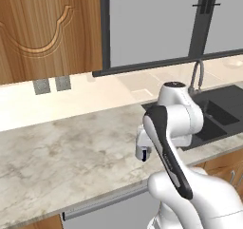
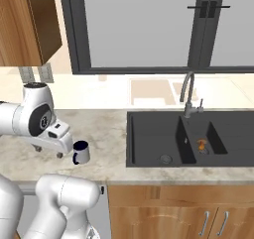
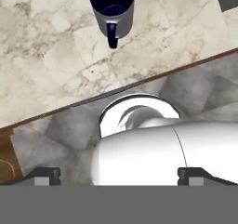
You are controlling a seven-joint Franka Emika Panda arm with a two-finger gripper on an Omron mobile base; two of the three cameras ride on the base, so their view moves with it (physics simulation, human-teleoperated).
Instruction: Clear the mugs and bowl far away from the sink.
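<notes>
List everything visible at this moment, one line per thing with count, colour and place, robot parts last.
mug: one, pale outside with a dark navy inside and handle, on the counter left of the sink, near the front edge
sink: one, matte black, two basins, set into the counter at right
faucet: one, curved steel, behind the sink
small orange item: one, in the right basin, too small to identify
counter: one, beige marble
wall outlets: two, grey, on the wall left of the window
window: one, dark frame, above the sink
upper cabinet: one, wood, upper left
lower cabinets: wood, below the sink
end effector: one, white, open, just left of the mug
arm: one, white with dark joints
</notes>
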